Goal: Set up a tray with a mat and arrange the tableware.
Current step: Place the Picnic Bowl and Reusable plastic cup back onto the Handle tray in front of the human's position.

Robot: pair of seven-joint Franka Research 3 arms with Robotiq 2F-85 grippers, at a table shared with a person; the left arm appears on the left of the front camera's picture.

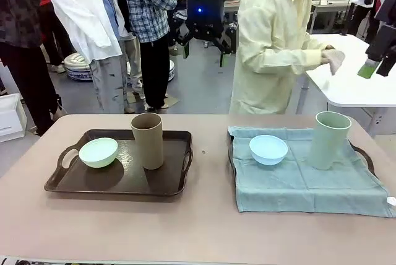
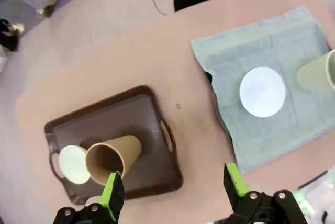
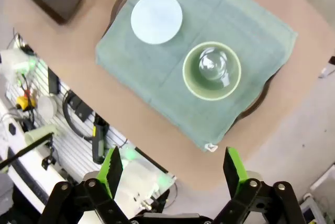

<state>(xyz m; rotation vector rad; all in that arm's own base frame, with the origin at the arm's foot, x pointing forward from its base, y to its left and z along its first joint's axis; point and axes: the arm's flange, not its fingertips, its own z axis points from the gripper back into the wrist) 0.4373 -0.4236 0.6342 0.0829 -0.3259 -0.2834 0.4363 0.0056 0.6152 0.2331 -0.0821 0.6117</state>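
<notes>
A brown tray (image 1: 117,191) (image 2: 104,114) on the left holds a mint green bowl (image 1: 98,152) (image 2: 73,164) and a brown tumbler (image 1: 147,141) (image 2: 112,158), both upright. To the right, a blue-green mat (image 1: 309,184) (image 2: 261,46) (image 3: 157,72) lies over a second dark tray (image 1: 366,156) (image 3: 256,106). On the mat stand a light blue bowl (image 1: 268,149) (image 2: 262,91) (image 3: 156,18) and a pale green tumbler (image 1: 328,140) (image 2: 316,75) (image 3: 211,70). My left gripper (image 2: 174,179) hangs open high above the table's near edge. My right gripper (image 3: 172,158) is open too, high over the mat's near side.
A person in a pale yellow coat (image 1: 272,42) stands at the far side, turned toward a white side table (image 1: 352,85). Bare tabletop (image 1: 210,172) runs between the two trays and along the near edge. Cables and equipment (image 3: 63,114) sit below the table's near side.
</notes>
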